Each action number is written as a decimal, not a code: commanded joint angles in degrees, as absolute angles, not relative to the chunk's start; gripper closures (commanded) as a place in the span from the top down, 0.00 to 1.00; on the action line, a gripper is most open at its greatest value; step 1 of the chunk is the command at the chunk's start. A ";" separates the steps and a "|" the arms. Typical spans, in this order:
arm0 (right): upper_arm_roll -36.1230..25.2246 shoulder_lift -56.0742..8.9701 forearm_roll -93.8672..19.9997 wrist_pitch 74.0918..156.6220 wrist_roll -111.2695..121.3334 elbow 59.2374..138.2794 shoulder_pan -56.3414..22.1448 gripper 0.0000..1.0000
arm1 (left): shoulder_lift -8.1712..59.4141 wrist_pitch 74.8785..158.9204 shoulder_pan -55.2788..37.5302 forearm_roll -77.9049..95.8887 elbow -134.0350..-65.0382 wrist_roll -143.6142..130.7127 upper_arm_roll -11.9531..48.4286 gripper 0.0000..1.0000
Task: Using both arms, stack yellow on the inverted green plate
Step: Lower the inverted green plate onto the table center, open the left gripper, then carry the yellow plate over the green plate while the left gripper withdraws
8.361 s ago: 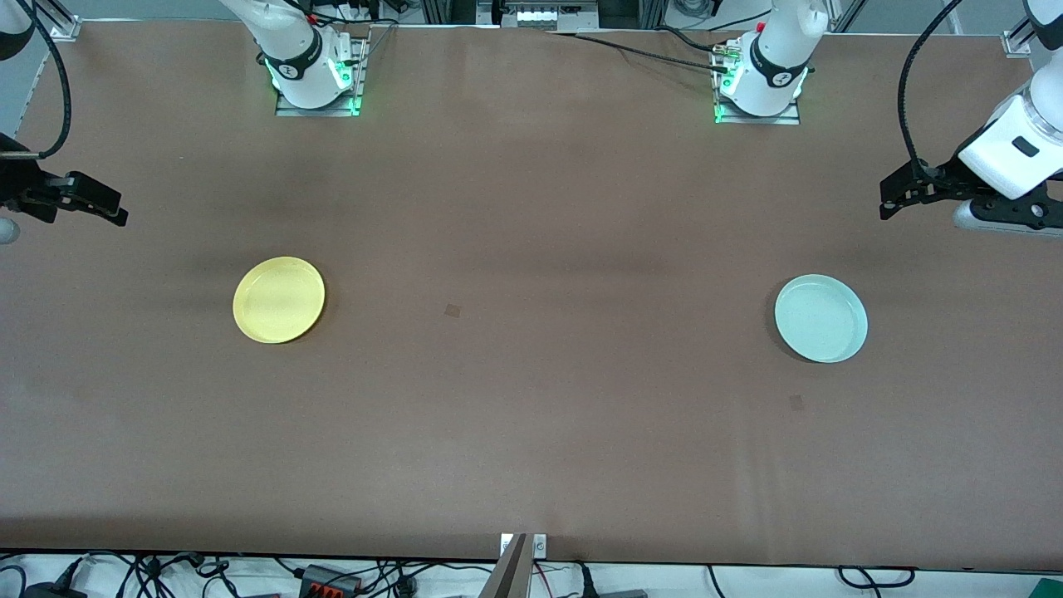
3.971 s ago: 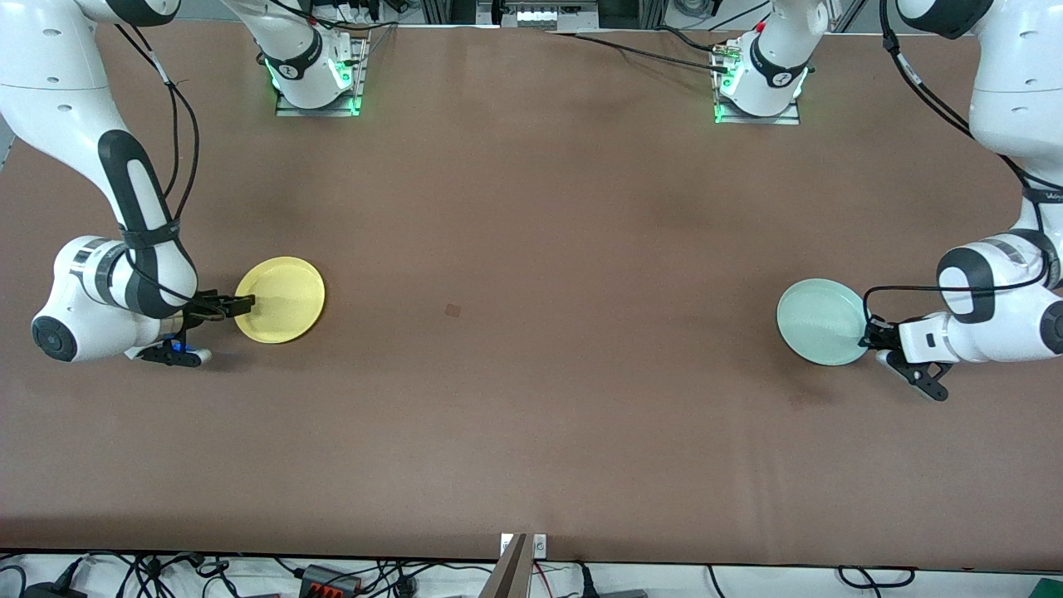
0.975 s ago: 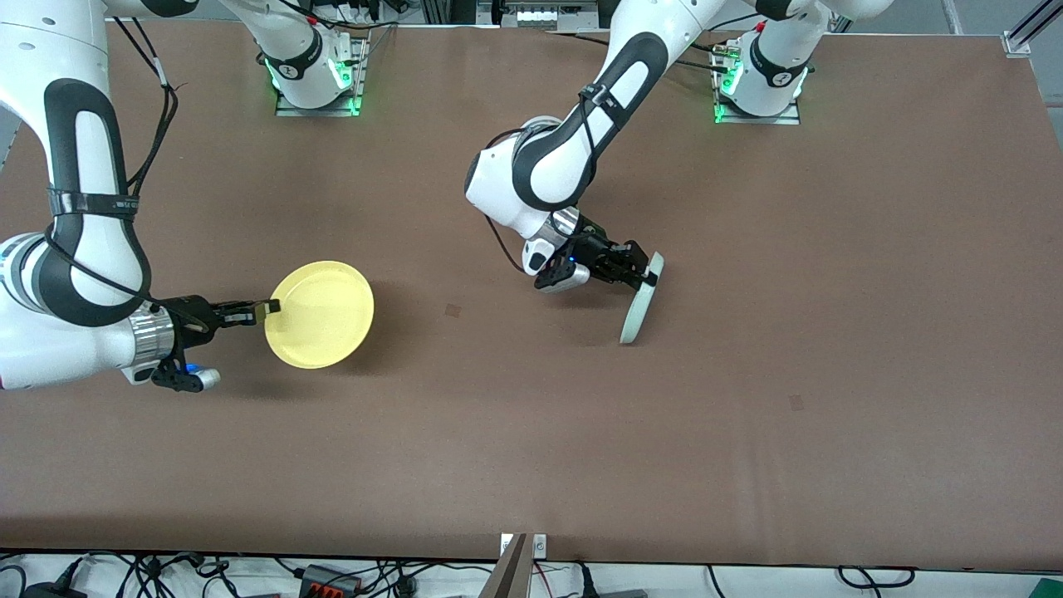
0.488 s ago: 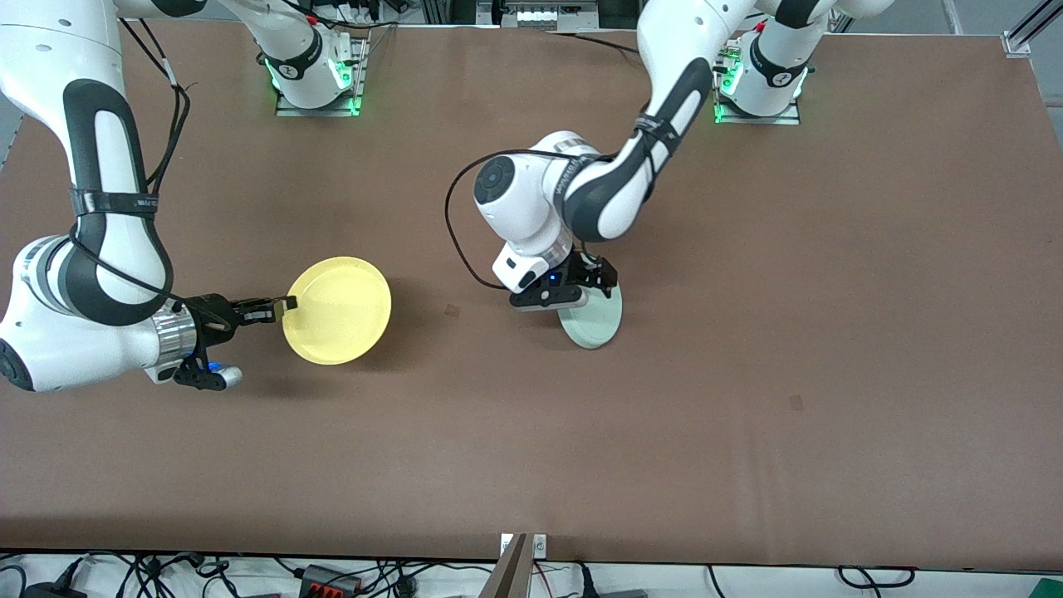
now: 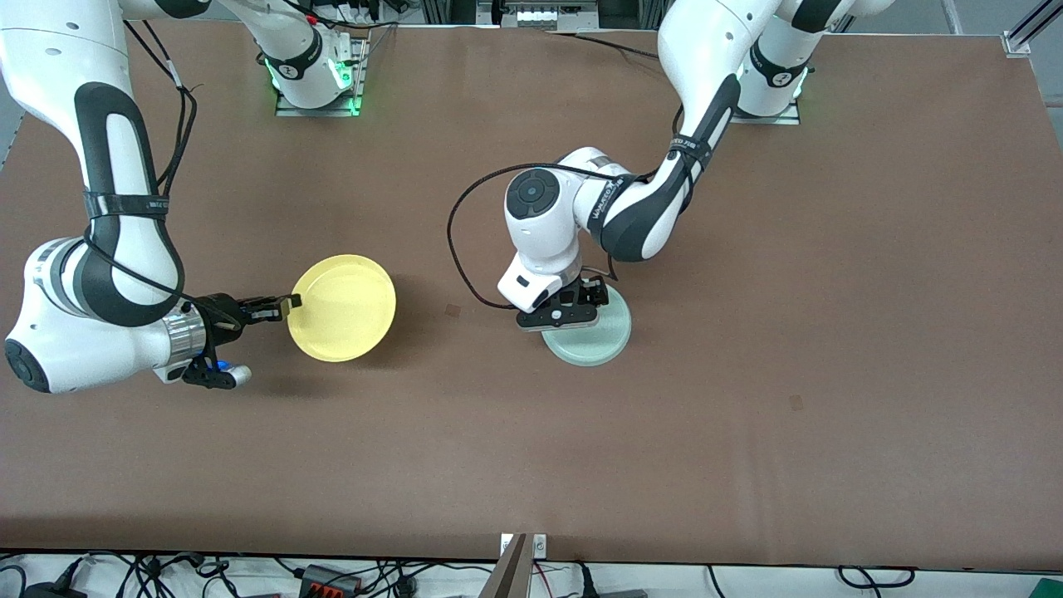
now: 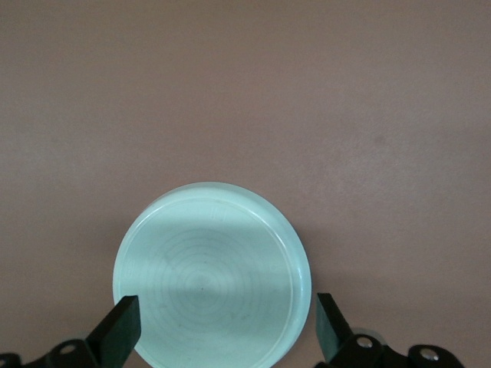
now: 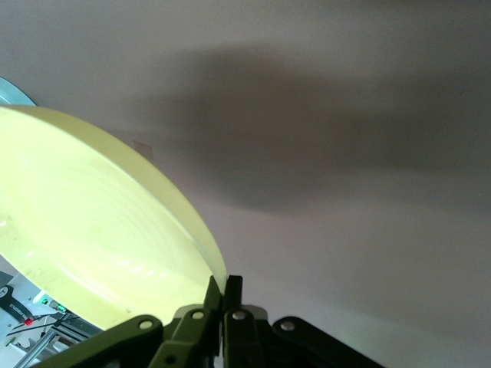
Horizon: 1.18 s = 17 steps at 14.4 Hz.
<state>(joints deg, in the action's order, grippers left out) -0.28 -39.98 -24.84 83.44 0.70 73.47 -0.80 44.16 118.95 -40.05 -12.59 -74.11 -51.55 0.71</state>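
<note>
- Yellow plate (image 5: 342, 308) is pinched at its rim by the closed right gripper (image 5: 282, 306); an edge grip may slip or tilt.
- Left gripper (image 5: 581, 306), fully open and holding nothing, hangs over the inverted green plate (image 5: 591, 336); collision risk during stacking.

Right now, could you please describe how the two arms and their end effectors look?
Both arms are glossy white with rounded joints and black bands. A loose black cable loops along each. The left end effector is black with two flat fingers, on a white wrist block. The right end effector is black on a silver wrist ring, with a blue light. Green lights glow at both bases.
</note>
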 commanded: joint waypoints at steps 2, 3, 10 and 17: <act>0.44 -40.51 -24.96 82.79 -0.88 72.33 -3.15 0.00 | 36.76 113.93 -34.65 -10.63 -76.29 -42.22 1.14 1.00; 0.44 -40.78 -24.87 83.40 -0.88 72.33 -5.51 0.00 | 35.35 111.21 -33.15 -10.63 -76.29 -39.32 1.23 1.00; 0.44 -43.68 -24.96 95.95 -8.07 72.60 -19.93 0.00 | 24.36 101.08 -22.33 -8.53 -79.00 -31.03 1.23 1.00; 0.53 -48.24 -29.77 109.85 -21.62 72.60 -29.87 0.00 | 8.72 104.67 -16.70 -1.58 -97.80 -19.07 1.14 1.00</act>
